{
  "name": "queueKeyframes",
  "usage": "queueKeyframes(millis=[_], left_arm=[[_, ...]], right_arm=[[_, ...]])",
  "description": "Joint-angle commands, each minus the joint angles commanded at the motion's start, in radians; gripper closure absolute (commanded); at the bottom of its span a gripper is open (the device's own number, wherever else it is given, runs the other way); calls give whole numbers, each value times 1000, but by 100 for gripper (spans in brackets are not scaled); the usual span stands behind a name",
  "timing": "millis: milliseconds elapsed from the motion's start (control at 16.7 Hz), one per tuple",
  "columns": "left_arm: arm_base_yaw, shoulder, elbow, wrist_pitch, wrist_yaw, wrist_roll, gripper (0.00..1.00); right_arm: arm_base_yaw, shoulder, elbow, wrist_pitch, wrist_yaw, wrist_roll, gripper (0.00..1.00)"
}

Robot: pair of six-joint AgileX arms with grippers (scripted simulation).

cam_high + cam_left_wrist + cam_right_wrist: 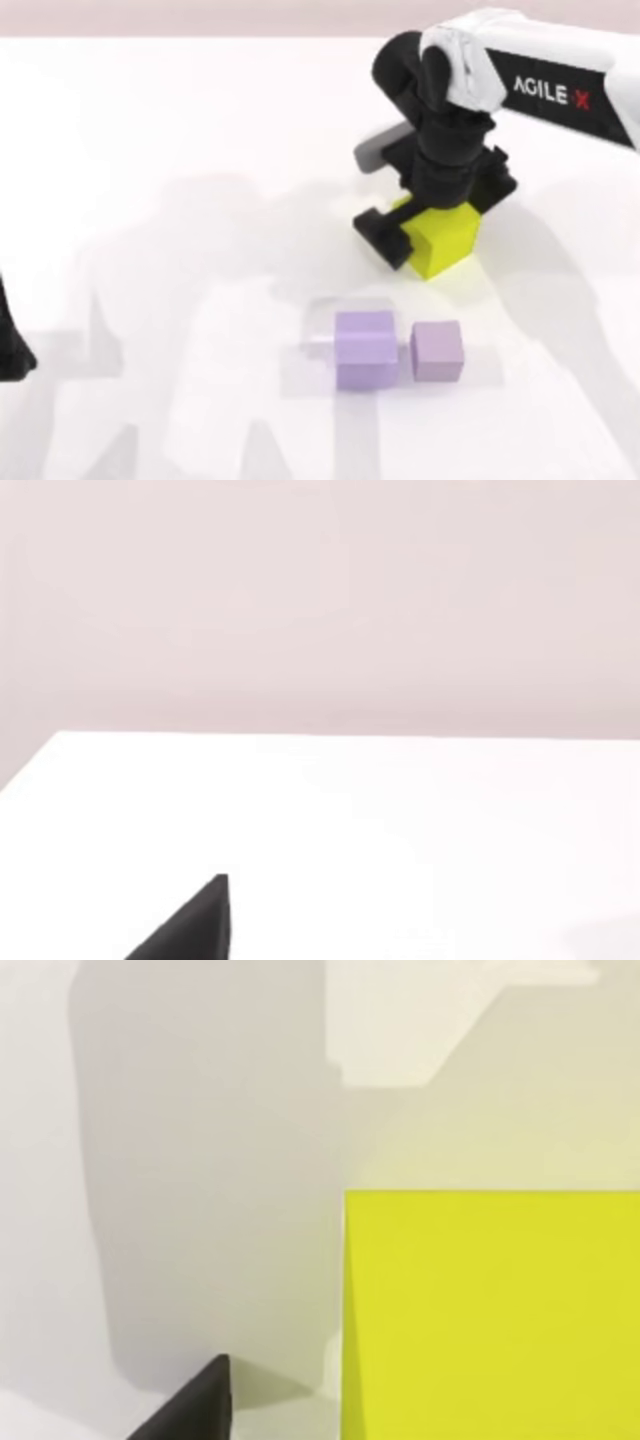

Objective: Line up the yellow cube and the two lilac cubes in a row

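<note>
Our right end effector [428, 228] straddles the bright yellow plain cube [447, 238] behind the two pale lilac cubes [366, 347] [436, 350]; we cannot tell whether it grips. Our left arm idles at the white bench's [180, 200] left edge. An off-centre grip might twist the cube, spoiling the row.

A plain white worktop [180, 150] fills nearly the whole top view — smooth, unmarked, with soft grey shadows spread across it from about 8 o'clock round to 4 o'clock. Along the 12 o'clock edge runs a thin strip of pale pinkish backdrop [200, 15] — the same backdrop [320, 600] rises behind the worktop [400, 820] in the left wrist view.
</note>
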State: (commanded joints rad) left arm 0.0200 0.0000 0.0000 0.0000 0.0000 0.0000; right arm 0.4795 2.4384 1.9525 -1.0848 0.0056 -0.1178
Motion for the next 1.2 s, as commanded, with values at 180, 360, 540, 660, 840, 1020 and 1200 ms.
queueKeyframes(millis=[180, 360, 540, 660, 840, 1020, 1200], left_arm=[[0, 0, 0, 0, 0, 0, 0], [0, 0, 0, 0, 0, 0, 0], [0, 0, 0, 0, 0, 0, 0], [0, 0, 0, 0, 0, 0, 0], [0, 0, 0, 0, 0, 0, 0], [0, 0, 0, 0, 0, 0, 0], [0, 0, 0, 0, 0, 0, 0]], right_arm=[[0, 0, 0, 0, 0, 0, 23], [0, 0, 0, 0, 0, 0, 45], [0, 0, 0, 0, 0, 0, 68], [0, 0, 0, 0, 0, 0, 83], [0, 0, 0, 0, 0, 0, 100], [0, 0, 0, 0, 0, 0, 100], [0, 0, 0, 0, 0, 0, 100]])
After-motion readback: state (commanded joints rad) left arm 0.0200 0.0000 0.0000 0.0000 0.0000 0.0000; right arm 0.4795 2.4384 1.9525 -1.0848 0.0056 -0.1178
